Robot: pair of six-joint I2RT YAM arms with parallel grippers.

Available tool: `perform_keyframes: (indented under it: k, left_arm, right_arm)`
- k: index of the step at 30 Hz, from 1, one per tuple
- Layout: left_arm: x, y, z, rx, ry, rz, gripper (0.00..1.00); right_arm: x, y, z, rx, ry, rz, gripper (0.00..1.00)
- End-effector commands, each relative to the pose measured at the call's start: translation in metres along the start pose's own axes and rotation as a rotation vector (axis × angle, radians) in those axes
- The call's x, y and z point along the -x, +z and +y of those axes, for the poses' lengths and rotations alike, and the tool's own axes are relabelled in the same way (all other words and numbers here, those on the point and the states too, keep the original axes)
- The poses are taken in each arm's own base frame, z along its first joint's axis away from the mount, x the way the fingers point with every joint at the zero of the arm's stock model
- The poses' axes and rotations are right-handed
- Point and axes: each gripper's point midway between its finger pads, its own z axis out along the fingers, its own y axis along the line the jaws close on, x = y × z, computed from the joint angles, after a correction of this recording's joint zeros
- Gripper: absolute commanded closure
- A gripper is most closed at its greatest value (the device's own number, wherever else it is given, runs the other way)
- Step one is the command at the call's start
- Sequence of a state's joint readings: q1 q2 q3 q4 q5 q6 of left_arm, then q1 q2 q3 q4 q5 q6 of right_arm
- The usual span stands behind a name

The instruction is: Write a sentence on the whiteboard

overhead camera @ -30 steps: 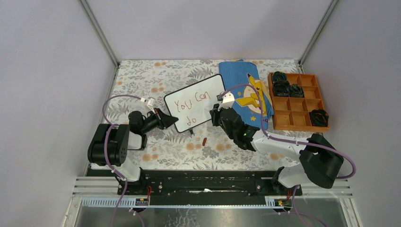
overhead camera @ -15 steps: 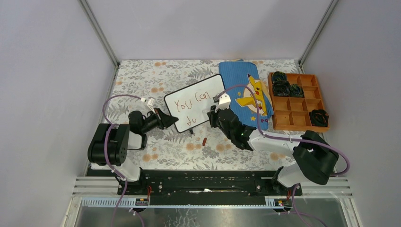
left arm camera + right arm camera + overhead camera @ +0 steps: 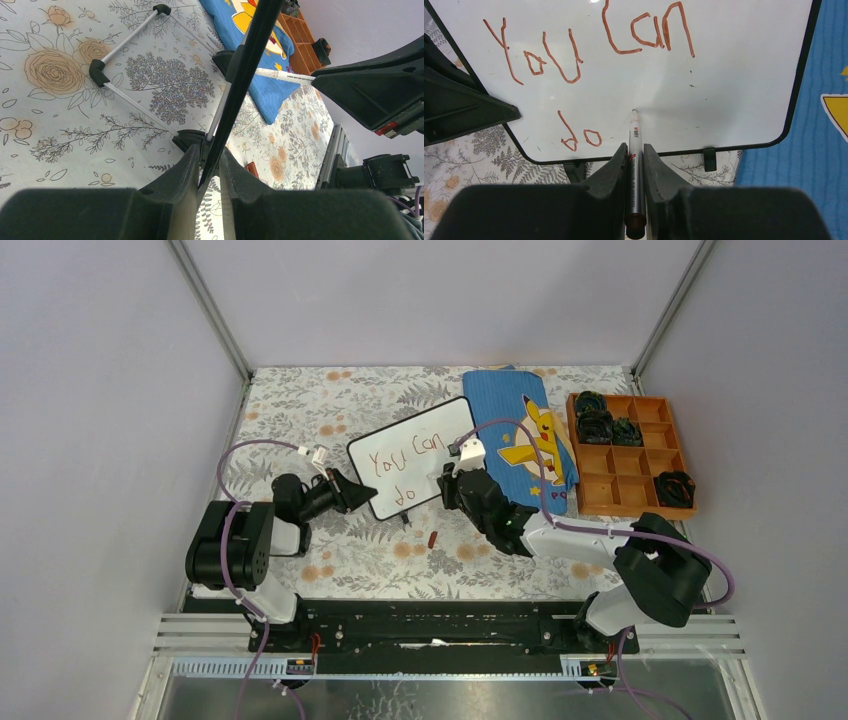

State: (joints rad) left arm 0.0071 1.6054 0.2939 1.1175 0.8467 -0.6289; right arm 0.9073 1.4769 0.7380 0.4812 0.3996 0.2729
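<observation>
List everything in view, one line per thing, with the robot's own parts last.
whiteboard: one, white with a black rim, propped up at the middle of the table
writing: "You can do", red-brown, two lines on the whiteboard
marker: one, silver-white, tip at the whiteboard right of "do"
small piece: one, red-brown, on the table in front of the whiteboard, perhaps the marker's cap
cloth: one, blue with a yellow cartoon figure, right of the whiteboard
tray: one, orange-brown, with compartments, far right
bundles: several, black, in some tray compartments
table cover: one, pale floral print
left fingers: black, clamped on the whiteboard's edge
right fingers: black, clamped on the marker
</observation>
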Motion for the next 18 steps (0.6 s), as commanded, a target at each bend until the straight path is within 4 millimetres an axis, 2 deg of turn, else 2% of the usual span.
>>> perform_keyframes:
  k: [1,11,18]
  left_arm:
    - [-0.005,0.002,0.013,0.045,-0.003,0.015,0.74]
    - [-0.005,0.002,0.013,0.045,-0.002,0.016,0.74]
    - [-0.005,0.002,0.013,0.045,-0.002,0.017,0.74]
  right_arm:
    - [0.017,0.005,0.005,-0.005,0.012,-0.035,1.00]
    - [-0.009,0.000,-0.004,-0.027,0.013,0.034,1.00]
    - [-0.019,-0.003,-0.008,-0.037,0.009,0.065,1.00]
